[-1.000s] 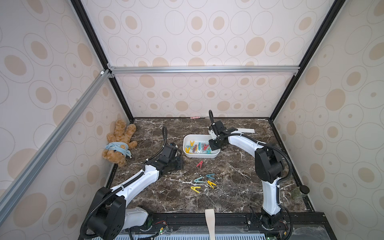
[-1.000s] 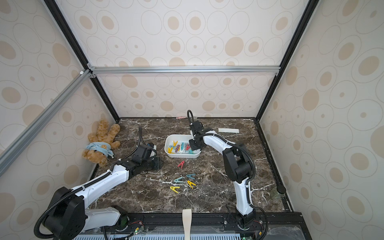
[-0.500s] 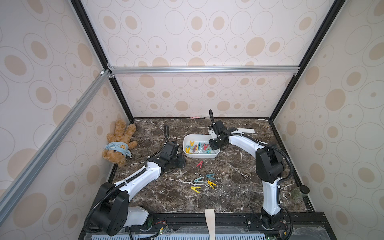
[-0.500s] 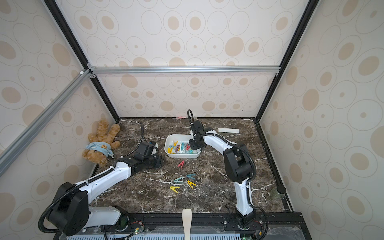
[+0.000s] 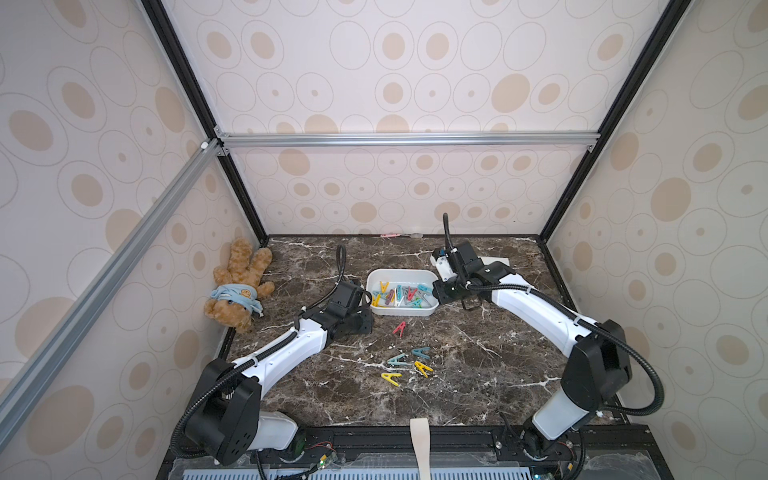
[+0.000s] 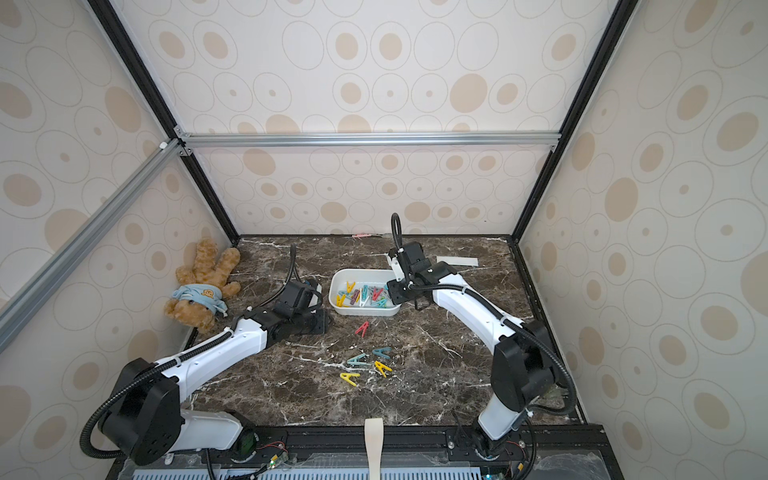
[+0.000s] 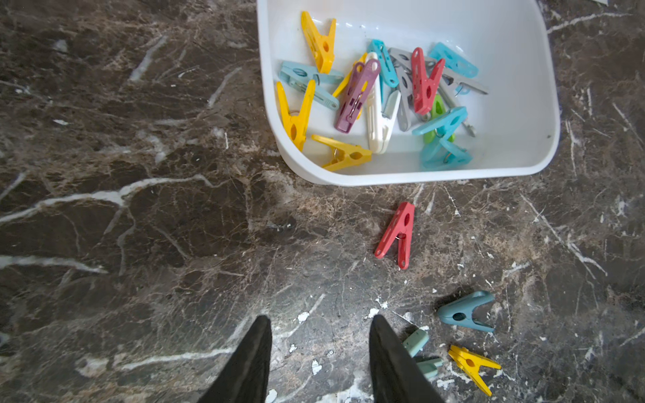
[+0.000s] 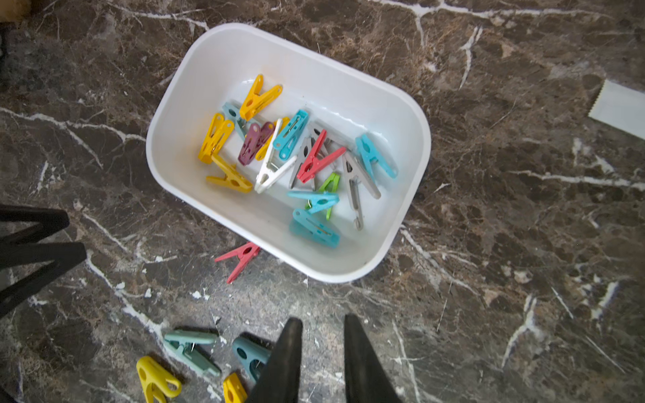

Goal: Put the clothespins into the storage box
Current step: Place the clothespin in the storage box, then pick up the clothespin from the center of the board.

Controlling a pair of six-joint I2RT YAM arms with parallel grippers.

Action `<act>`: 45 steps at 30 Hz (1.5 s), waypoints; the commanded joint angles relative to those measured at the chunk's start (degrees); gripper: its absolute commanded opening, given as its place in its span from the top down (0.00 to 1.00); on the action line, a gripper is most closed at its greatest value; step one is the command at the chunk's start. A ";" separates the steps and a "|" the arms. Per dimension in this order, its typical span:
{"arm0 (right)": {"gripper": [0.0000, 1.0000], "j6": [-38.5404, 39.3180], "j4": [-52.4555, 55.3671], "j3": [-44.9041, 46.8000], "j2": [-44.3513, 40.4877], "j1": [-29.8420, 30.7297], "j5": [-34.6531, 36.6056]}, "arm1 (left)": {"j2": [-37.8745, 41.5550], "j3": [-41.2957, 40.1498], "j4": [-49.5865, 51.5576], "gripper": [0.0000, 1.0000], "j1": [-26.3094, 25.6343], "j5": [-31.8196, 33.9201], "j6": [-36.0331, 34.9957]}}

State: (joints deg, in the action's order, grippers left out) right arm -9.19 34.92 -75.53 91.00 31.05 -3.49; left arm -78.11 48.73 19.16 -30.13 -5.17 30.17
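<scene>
In both top views, the storage box [image 5: 401, 274] is being shown mid-table, with clothespins [image 5: 399, 294] piled inside and five loose clothespins [image 5: 422, 368] lying at its six o'clock. In the left wrist view, the left gripper [image 7: 320, 319] is being held with fingers apart, unladen. In the right wrist view, the right gripper [image 8: 323, 320] is being held narrowly parted, unladen.

left gripper [image 7: 319, 316]: jaws apart (wide gap) | right gripper [image 8: 323, 317]: jaws narrowly apart

Beige oval-patterned walls [image 5: 374, 62], dark marble tabletop [image 5: 478, 374], aluminium crossbar [image 5: 407, 139], black corner posts [image 5: 569, 187]
</scene>
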 commanded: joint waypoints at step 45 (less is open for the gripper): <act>0.73 -8.67 -12.92 23.76 -13.04 1.34 -1.92 | -30.61 18.86 0.00 0.77 -14.08 6.75 3.38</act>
State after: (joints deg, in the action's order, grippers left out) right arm -17.72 22.61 -52.36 78.37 32.14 -5.58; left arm -107.57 65.30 17.52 -43.81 0.99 32.82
